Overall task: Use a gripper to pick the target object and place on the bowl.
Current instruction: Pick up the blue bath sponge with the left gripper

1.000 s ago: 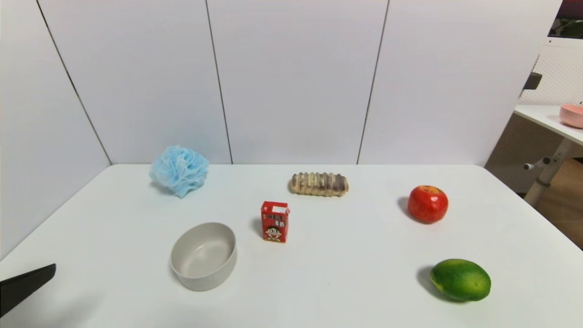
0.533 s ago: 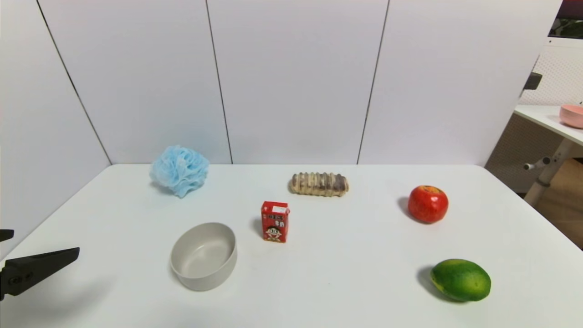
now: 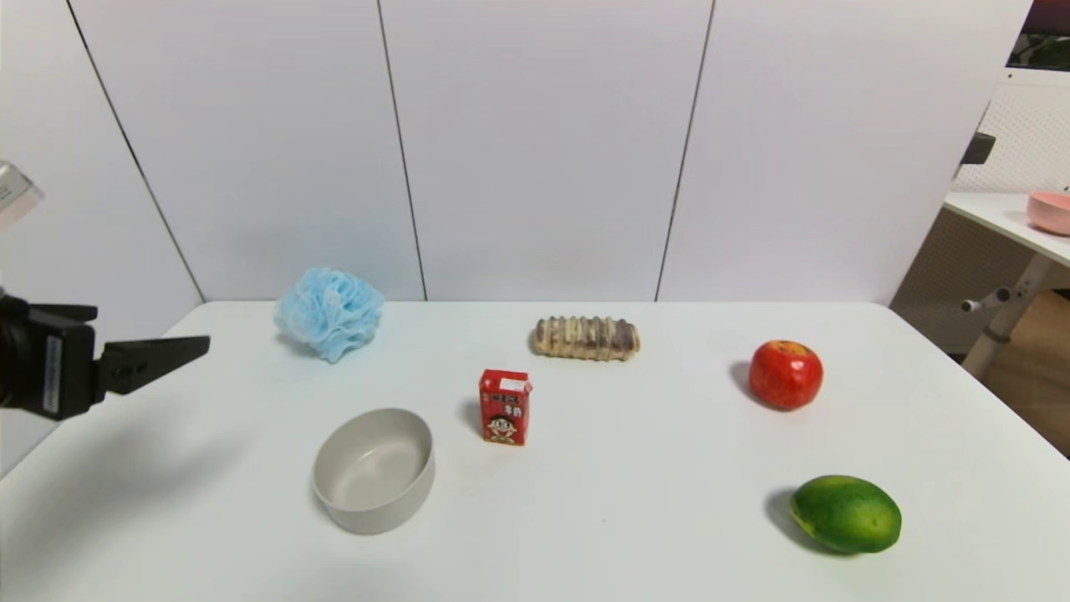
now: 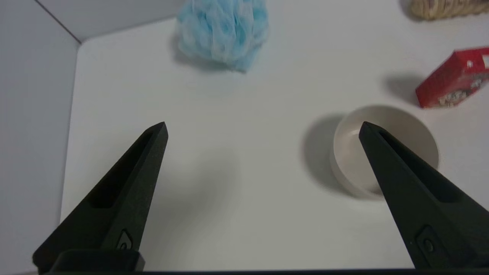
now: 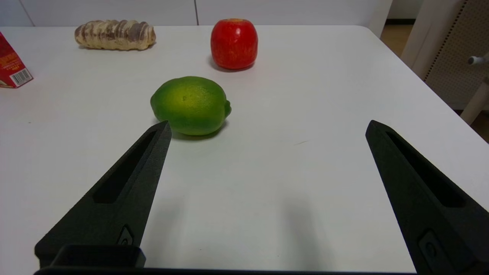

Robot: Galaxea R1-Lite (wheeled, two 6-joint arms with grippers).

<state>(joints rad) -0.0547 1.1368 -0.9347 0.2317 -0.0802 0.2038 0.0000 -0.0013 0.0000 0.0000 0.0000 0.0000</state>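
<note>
Left claw (image 3: 180, 347), fingers spread, hovered at the frame's left edge, the blue pouf (image 3: 329, 312) lying to its upper right.

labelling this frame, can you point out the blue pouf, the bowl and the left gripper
blue pouf (image 3: 329, 312), head view, middle of the ruffles
bowl (image 3: 374, 471), head view, bare inside
left gripper (image 4: 261, 128), left wrist view, midway between its open fingertips

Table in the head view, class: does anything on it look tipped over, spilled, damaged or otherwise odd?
Nothing stands out. The red carton stands upright, the bowl sits level and empty, and the blue pouf rests apart near the back wall. The left gripper hovers open above the table, holding nothing.
</note>
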